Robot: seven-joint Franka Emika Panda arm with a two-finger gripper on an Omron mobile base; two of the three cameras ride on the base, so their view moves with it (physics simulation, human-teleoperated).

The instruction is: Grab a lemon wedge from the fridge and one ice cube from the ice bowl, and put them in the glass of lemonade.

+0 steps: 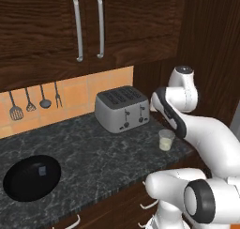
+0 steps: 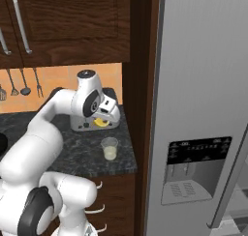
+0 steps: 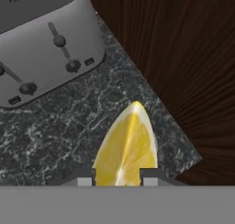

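Observation:
My gripper (image 3: 117, 179) is shut on the lemon wedge (image 3: 127, 145), a yellow piece that sticks out between the two fingertips. Below it lies the dark stone counter (image 3: 55, 131). In the right base view the wedge (image 2: 100, 122) shows under the hand (image 2: 107, 115), above and behind the glass of lemonade (image 2: 110, 148). The glass (image 1: 166, 140) stands near the counter's right front corner. The black ice bowl (image 1: 14, 188) sits at the counter's left front with an ice cube (image 1: 42, 171) in it. The grey fridge (image 2: 203, 109) stands to the right.
A silver toaster (image 1: 122, 108) stands at the back of the counter, close to the hand (image 3: 46, 48). A dark wood side panel (image 3: 183, 58) walls the counter's right end. Upper cabinets (image 1: 89, 21) hang overhead, and utensils (image 1: 35, 101) hang on the tiled wall.

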